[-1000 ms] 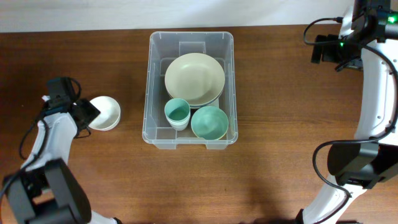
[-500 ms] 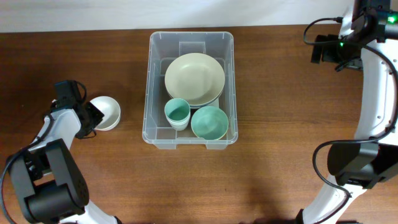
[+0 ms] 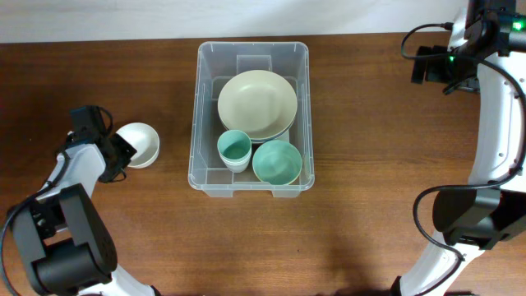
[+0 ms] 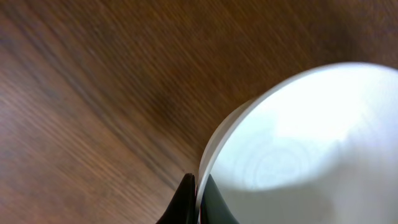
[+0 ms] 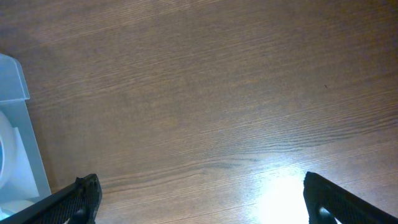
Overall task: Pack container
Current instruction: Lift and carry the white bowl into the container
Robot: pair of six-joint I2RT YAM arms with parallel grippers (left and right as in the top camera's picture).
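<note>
The clear container stands at mid-table and holds a cream plate, a teal cup and a teal bowl. Left of it is a white bowl. My left gripper is shut on that bowl's near rim. In the left wrist view one finger lies inside the white bowl and one outside, with the left gripper pinching the thin wall. My right gripper hangs open at the far right above bare wood. The right wrist view shows the right gripper spread wide and the container's corner at the left edge.
The brown wooden table stretches bare to the right of the container and along the front. The right arm's white links run down the right edge of the overhead view.
My left gripper has closed on the white bowl's rim. The bowl has shifted slightly toward the far side. The right arm has not moved.
</note>
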